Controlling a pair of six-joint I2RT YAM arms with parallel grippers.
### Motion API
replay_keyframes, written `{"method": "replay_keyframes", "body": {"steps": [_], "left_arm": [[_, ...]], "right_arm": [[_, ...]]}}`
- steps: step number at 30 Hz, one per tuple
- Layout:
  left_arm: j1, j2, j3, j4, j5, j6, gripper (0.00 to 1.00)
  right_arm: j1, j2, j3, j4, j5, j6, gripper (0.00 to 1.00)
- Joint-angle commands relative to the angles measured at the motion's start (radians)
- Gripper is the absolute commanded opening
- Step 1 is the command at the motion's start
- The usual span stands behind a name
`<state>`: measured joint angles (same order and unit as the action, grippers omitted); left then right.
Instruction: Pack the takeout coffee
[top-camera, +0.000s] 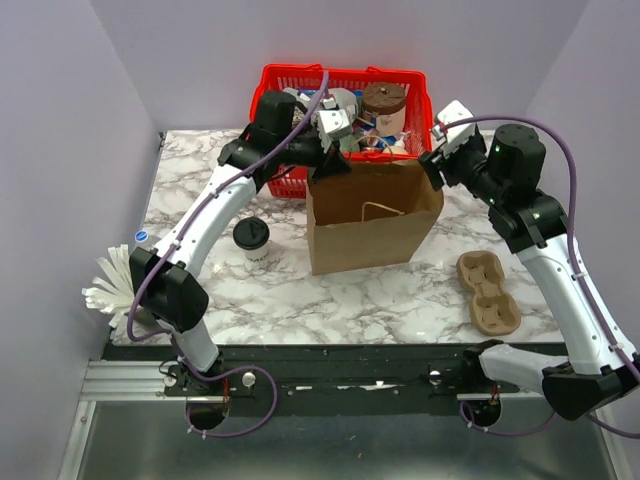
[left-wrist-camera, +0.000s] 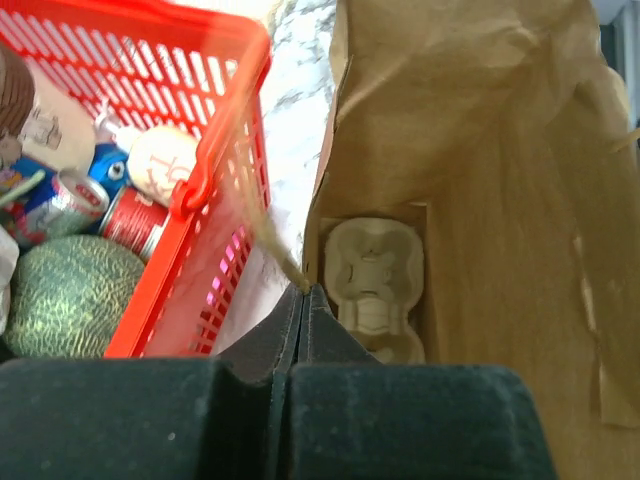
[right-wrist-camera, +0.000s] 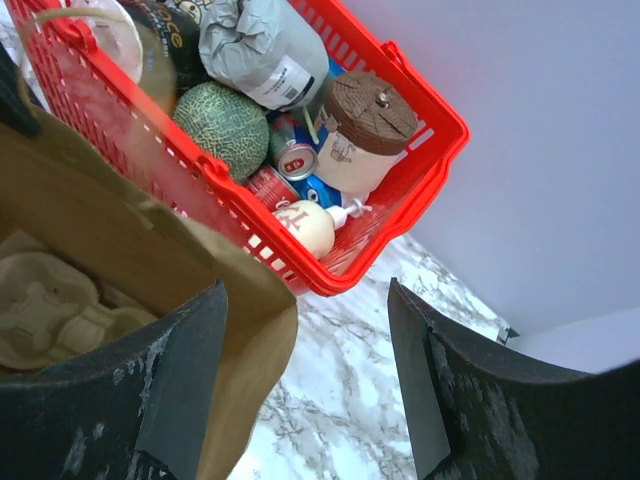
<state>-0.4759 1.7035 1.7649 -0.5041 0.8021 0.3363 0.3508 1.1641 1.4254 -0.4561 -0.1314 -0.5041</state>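
Observation:
The takeout coffee (top-camera: 251, 238), a white cup with a black lid, stands upright on the marble table left of the open brown paper bag (top-camera: 372, 222). My left gripper (top-camera: 331, 164) is at the bag's back left rim. In the left wrist view it (left-wrist-camera: 303, 295) is shut on the bag's twine handle at the rim. A pulp cup carrier (left-wrist-camera: 375, 285) lies in the bag's bottom. My right gripper (top-camera: 433, 168) is open at the bag's back right corner. In the right wrist view that corner (right-wrist-camera: 255, 300) lies between its fingers (right-wrist-camera: 185, 370).
A red basket (top-camera: 275, 75) behind the bag holds a brown-lidded tub (top-camera: 384, 105), a melon (right-wrist-camera: 220, 125), cans and bottles. A second pulp carrier (top-camera: 488, 292) lies at the right. A water bottle (top-camera: 140, 238) and a white frilled thing (top-camera: 108, 285) sit at the table's left edge.

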Motion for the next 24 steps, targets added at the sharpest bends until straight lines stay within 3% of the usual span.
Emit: {"method": "replay_keyframes", "body": {"steps": [1, 5, 12, 18, 24], "left_arm": [[-0.055, 0.024, 0.136, -0.198, 0.005, 0.183, 0.00], [-0.116, -0.126, -0.008, -0.102, -0.066, 0.299, 0.00], [-0.282, -0.399, -0.483, 0.035, -0.198, 0.478, 0.00], [-0.348, -0.562, -0.631, 0.219, -0.265, 0.405, 0.00], [-0.411, -0.617, -0.702, 0.243, -0.328, 0.406, 0.00]], "right_arm": [[-0.022, -0.030, -0.028, 0.069, 0.131, 0.088, 0.74], [-0.099, -0.037, -0.054, 0.102, 0.228, 0.183, 0.73], [-0.190, -0.063, -0.144, 0.094, 0.177, 0.269, 0.72], [-0.199, -0.121, -0.239, 0.079, 0.139, 0.286, 0.72], [-0.199, -0.182, -0.325, 0.063, 0.030, 0.299, 0.72]]}}
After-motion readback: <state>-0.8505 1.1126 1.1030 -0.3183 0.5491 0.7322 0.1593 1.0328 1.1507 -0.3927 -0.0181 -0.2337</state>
